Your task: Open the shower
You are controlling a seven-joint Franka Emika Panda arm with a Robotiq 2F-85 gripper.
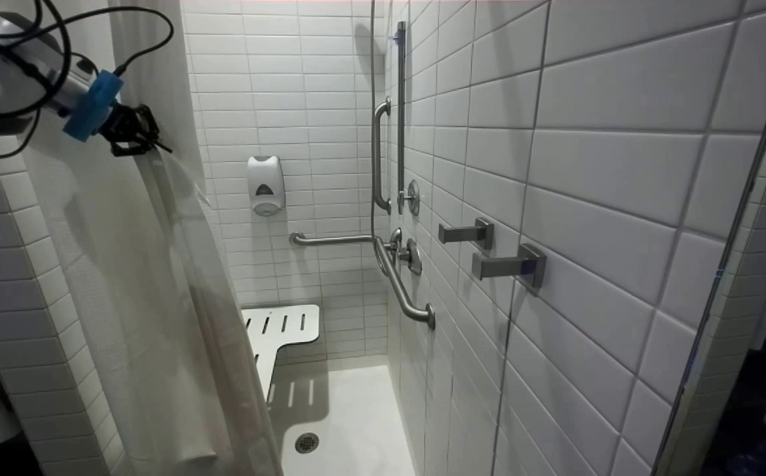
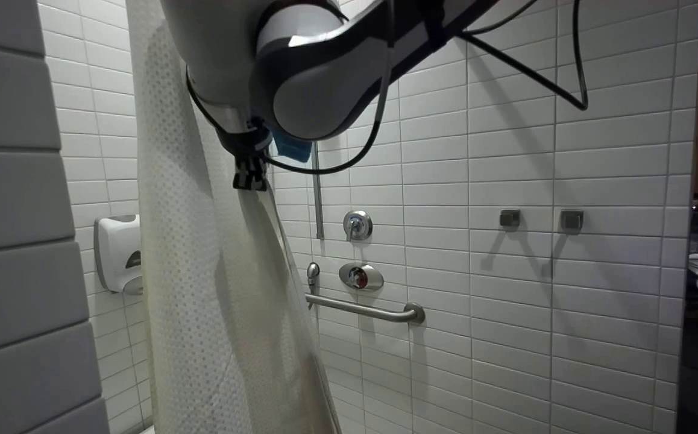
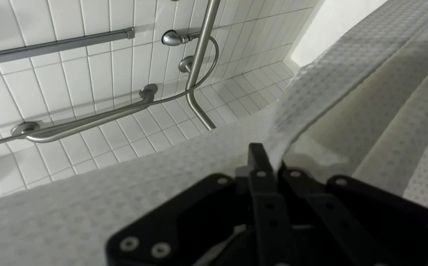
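The gripper (image 3: 272, 166) holds the curtain (image 1: 138, 297) pinched tight, and below that grip the curtain slants down in both exterior views. The curtain covers part of the shower (image 1: 330, 142); in an exterior view, past its edge, show the seat (image 1: 293, 331), partly hidden, and the drain (image 1: 307, 443) in the floor (image 1: 363, 413). A dispenser (image 1: 266, 178) and, lower down, a bar (image 1: 333, 240) are fixed to the back wall (image 1: 323, 198).

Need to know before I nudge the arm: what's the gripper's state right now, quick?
Gripper: closed, holding a pinched bit of the shower curtain.
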